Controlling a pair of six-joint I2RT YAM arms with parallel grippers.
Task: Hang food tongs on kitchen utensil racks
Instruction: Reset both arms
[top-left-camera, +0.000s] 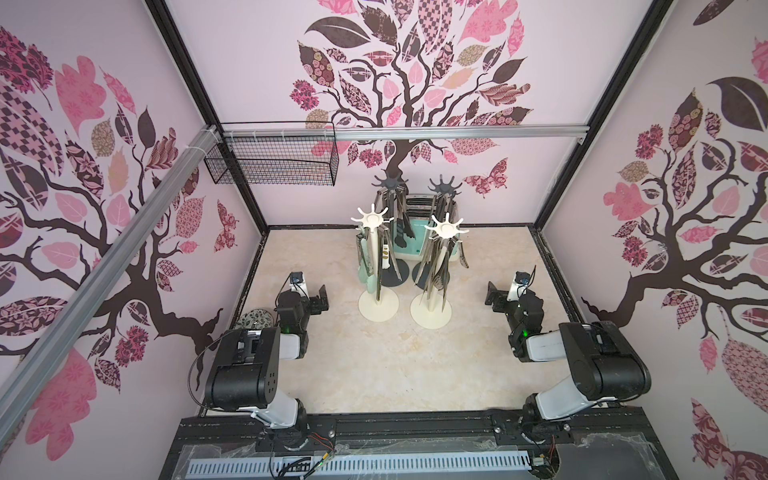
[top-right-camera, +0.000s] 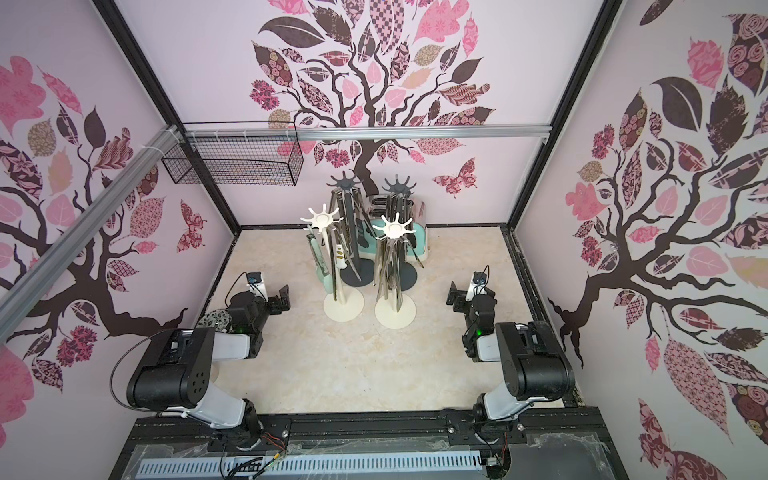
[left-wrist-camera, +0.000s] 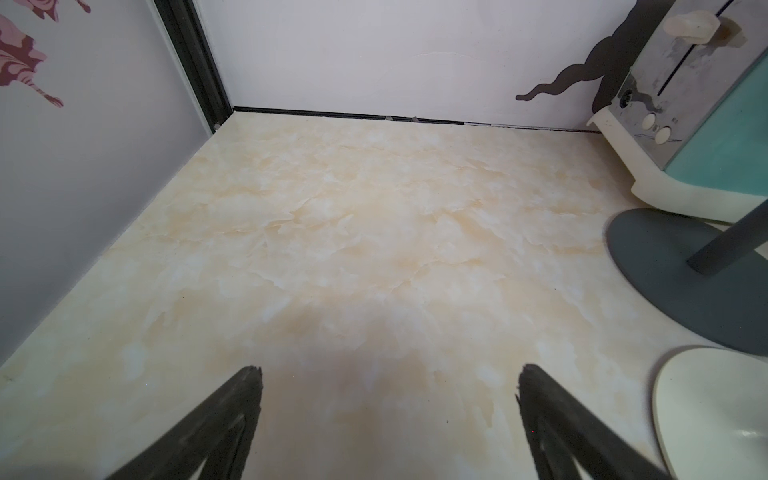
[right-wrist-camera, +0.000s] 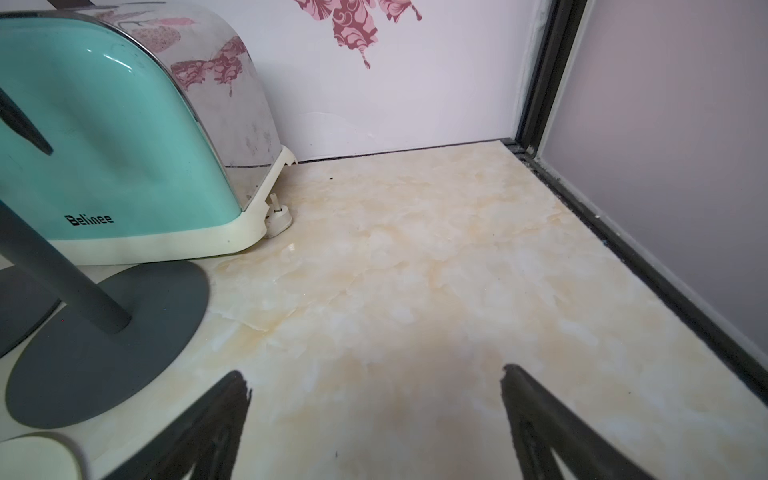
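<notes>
The food tongs (top-left-camera: 363, 268) hang from the hook crowns of the four kitchen utensil racks (top-left-camera: 371, 219), which are clustered at the back middle of the marble surface (top-left-camera: 374, 365), just before a mint toaster (right-wrist-camera: 104, 145). The left tool (left-wrist-camera: 390, 370) and right tool (right-wrist-camera: 374, 372) flank the racks, both spread wide and empty.

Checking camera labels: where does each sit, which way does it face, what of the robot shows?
Both top views: high over the robot's base, looking down at the kitchen utensil racks; both arms, left tool, right tool show.
Left wrist: on the left arm, low, facing the back-left corner; only open tool fingers show.
Right wrist: on the right arm, low, facing the back-right corner; only open tool fingers show.
Shared: both wrist views catch the toaster and a dark grey rack base.
</notes>
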